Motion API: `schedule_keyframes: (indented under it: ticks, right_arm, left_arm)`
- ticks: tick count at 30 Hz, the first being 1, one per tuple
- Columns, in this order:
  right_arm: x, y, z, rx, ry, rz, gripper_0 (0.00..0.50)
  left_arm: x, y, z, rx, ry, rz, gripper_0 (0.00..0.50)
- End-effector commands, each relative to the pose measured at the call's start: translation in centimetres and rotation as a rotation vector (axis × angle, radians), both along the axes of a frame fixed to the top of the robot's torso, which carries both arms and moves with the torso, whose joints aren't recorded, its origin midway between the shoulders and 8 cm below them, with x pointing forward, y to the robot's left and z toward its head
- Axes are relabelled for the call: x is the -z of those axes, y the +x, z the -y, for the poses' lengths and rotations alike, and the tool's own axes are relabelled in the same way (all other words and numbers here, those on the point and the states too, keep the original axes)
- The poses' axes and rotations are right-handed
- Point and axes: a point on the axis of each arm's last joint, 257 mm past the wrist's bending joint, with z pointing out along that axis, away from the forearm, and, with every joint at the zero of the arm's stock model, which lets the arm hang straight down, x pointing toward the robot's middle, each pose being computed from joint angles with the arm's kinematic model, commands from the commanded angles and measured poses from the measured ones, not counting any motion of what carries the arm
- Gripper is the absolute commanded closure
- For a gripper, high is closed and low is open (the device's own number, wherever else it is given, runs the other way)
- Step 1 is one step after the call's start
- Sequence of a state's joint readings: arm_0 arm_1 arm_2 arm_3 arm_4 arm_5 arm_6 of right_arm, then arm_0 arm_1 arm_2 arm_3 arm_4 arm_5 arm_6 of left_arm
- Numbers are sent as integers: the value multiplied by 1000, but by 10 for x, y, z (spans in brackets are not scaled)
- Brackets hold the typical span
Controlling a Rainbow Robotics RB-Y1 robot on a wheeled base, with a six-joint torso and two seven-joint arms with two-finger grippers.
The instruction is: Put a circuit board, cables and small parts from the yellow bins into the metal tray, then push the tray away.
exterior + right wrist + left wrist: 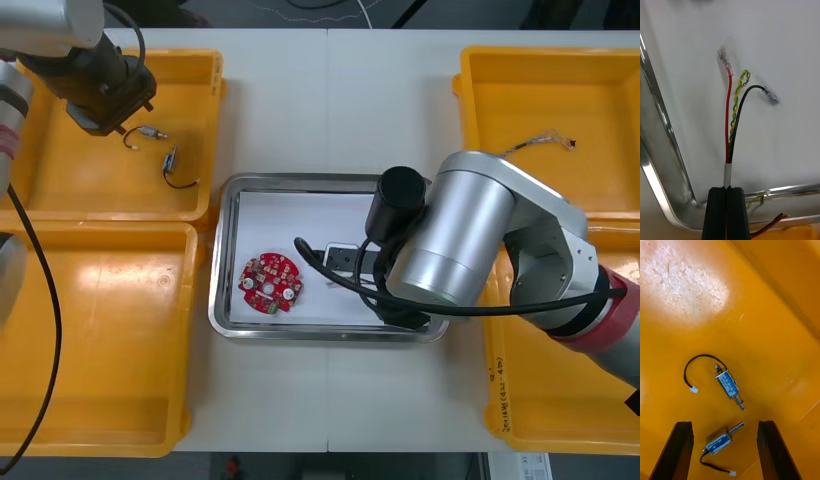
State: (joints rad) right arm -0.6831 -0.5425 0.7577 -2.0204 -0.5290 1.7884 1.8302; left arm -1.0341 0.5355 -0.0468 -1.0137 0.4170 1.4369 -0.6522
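Cable bundle point(732, 112), red, black and yellow-green, is clamped in the right claw point(727, 189), its ends over the metal tray point(662, 123) and its white floor; I'd lower it before release. Farther off, the left claw point(725, 423), fingers apart, hovers above small metal parts point(729, 384) in a yellow bin point(763, 315).

Print on the yellow bin point(507, 400) is illegible

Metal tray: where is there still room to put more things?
Bare white floor lies between the circuit board and the far rim of the metal tray. The right side is crowded: the right gripper holds a cable bundle there. The left gripper hangs open over small metal parts in a yellow bin.
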Motion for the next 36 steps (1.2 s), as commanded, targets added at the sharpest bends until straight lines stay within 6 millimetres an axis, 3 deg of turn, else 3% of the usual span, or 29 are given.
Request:
schedule_keyframes:
  ticks: [1, 8, 16, 18, 19, 20, 21, 22, 30, 36]
  right_arm:
    - [1, 4, -27, -61, 16, 17, 500]
    - [11, 12, -39, -68, 49, 18, 500]
    - [15, 12, -38, -78, 34, 24, 500]
    - [15, 12, -38, -79, 32, 26, 321]
    - [15, 13, -38, -79, 31, 27, 176]
    - [15, 14, -37, -77, 29, 33, 62]
    - [14, 14, -37, -77, 29, 34, 23]
    - [14, 15, -35, -75, 26, 35, 0]
    - [10, 16, -34, -76, 16, 54, 0]
    - [-11, 21, -27, -72, -24, 127, 0]
  left_arm:
    - [-24, 23, 20, -61, -55, 68, 0]
    - [-7, 34, 26, -69, -49, 79, 0]
    - [3, 42, 20, -81, -18, 87, 0]
    - [6, 45, 21, -80, -18, 92, 0]
    - [8, 46, 19, -83, -16, 98, 0]
    - [8, 48, 19, -82, -14, 104, 0]
    - [9, 48, 18, -84, -13, 105, 0]
    - [8, 49, 18, -82, -13, 109, 0]
    - [20, 48, 18, -73, 12, 98, 0]
    - [32, 44, 19, -70, 18, 70, 0]
